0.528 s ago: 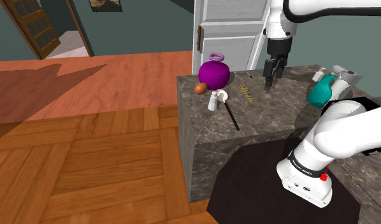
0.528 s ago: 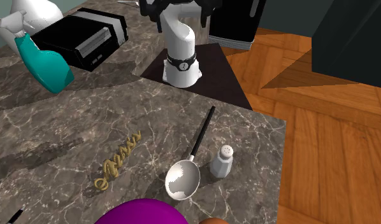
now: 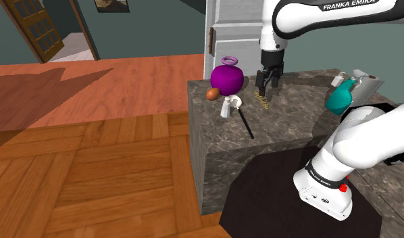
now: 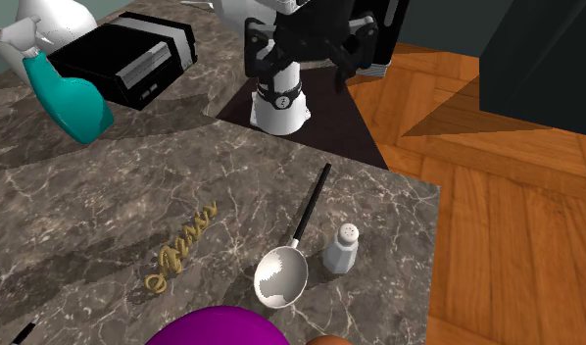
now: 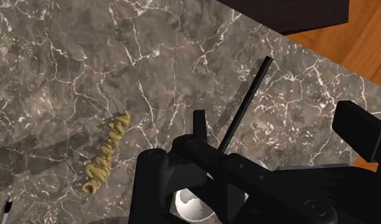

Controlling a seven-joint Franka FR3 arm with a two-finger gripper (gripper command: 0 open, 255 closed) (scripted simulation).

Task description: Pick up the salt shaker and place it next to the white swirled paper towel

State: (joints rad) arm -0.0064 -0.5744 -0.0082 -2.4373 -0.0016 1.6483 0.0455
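- The gripper hangs over the counter with its fingers spread and nothing between them. It is off to one side of the pasta twist.
- The salt shaker stands upright to the shoulder view's left of the gripper, close to the counter's left edge. The ladle has its bowl just beside it.
- Risk: the ladle bowl crowds one side of the shaker, so a descending finger may land on the bowl and tip the shaker.
- Risk: so close to the edge, a sideways nudge could send the shaker onto the wood floor.
- Risk: the purple ball and the egg sit just beyond the shaker and could be bumped on the approach.
- The shaker looks pale, smooth and small, with a narrower holed cap, so a high grip could slip off.
- The counter is dark veined stone; the ladle has a thin black handle and a white bowl.
- The white shape behind the teal bottle may be the towel; I cannot tell.
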